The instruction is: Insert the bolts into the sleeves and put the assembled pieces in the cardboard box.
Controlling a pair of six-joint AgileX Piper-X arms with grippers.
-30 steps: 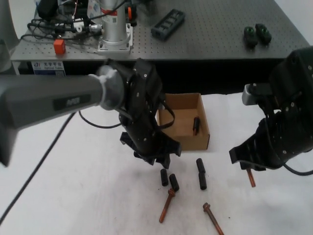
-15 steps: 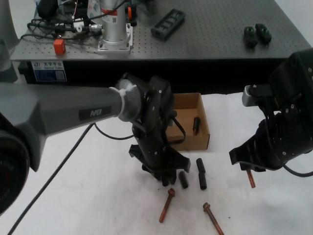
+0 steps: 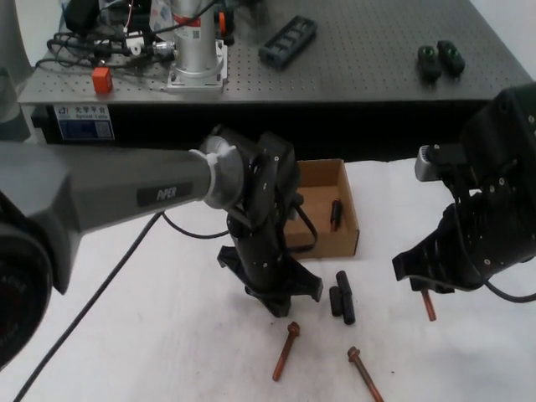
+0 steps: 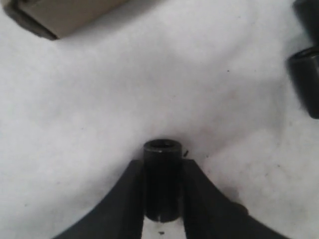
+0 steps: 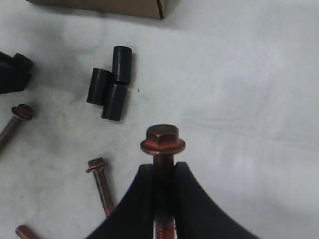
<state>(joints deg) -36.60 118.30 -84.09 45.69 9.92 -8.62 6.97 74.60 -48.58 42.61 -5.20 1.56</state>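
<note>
Since a second ago the left gripper [image 3: 283, 295] has lowered a little in front of the cardboard box [image 3: 333, 241] and closed on a short black sleeve [image 4: 162, 184], long axis along the fingers, open bore facing outward; well to its right, the right gripper [image 5: 163, 172] pinches a coppery bolt [image 5: 162, 144], head outermost.

My left gripper [image 4: 162, 170] pinches a short black sleeve [image 4: 162, 181] between its fingers, the hollow bore pointing out past the fingertips. My right gripper [image 5: 163, 172] clamps a copper-coloured bolt [image 5: 162, 144] by the shank, its flanged hex head standing proud of the fingertips. Three more black sleeves [image 5: 110, 84] lie flat and touching, just beside the left gripper on the side toward the right one. One loose bolt [image 3: 285, 350] lies near the left gripper, and a second loose bolt [image 3: 363, 374] lies between the two grippers. The brown cardboard box [image 3: 347, 201] sits just beyond the left gripper, with a dark piece [image 3: 336, 213] inside.
</note>
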